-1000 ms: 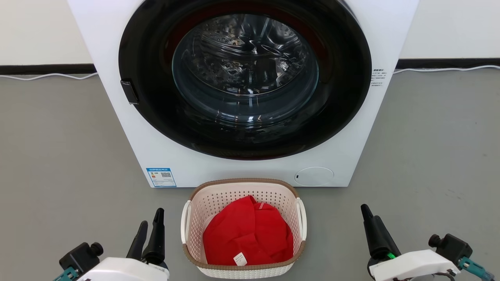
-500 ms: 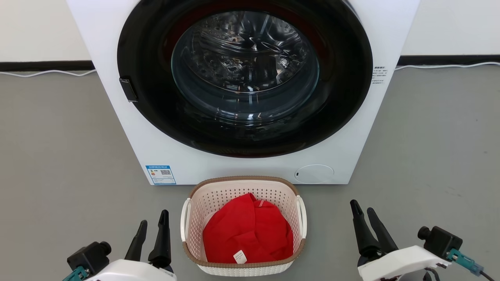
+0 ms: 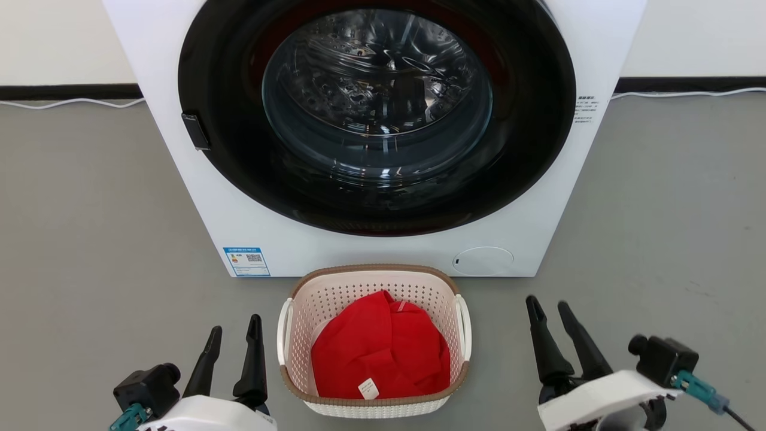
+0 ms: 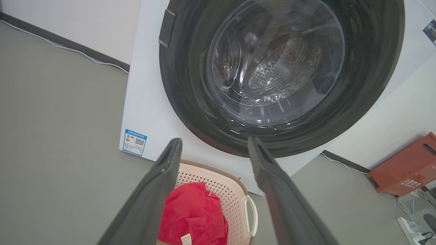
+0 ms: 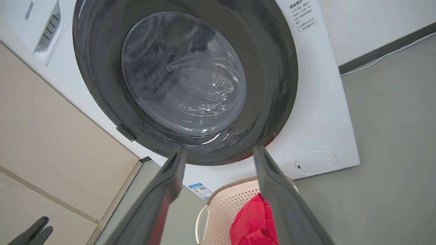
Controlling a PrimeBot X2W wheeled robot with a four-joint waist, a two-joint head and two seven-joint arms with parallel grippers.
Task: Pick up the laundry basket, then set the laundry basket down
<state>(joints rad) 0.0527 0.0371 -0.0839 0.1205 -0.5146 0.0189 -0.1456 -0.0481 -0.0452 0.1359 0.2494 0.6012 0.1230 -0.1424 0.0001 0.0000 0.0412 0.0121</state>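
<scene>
left side. the left gripper (image 3: pixel 235 323) sits low in the head view with its fingers spread apart and nothing between them. the tips point toward the washer (image 3: pixel 359 254). its inner finger stands just beside the basket's left handle (image 3: pixel 281 335), clear of it.

centre. the laundry basket (image 3: pixel 371 267) rests on the grey floor (image 3: pixel 90 251), just in front of the washer's lower panel and between the two grippers. a red garment (image 3: pixel 380 353) lies inside it. the two handles face left and right, so the handle-to-handle line runs across the robot's front. the downward view foreshortens the basket, so it cannot be told whether that line is its long axis.

right side. the right gripper (image 3: pixel 546 303) also has its fingers spread and empty, pointing the same way. it is near the right handle (image 3: pixel 465 329), but stands plainly farther from it than the left gripper does from its handle.

assessment. the step in hand appears to be the approach before the lift. the basket lies inward of both sets of fingers, so each arm would need to travel toward the centre. the left arm is the nearer, and the right has more gap to close. uneven contact would likely push the light basket sideways.
</scene>
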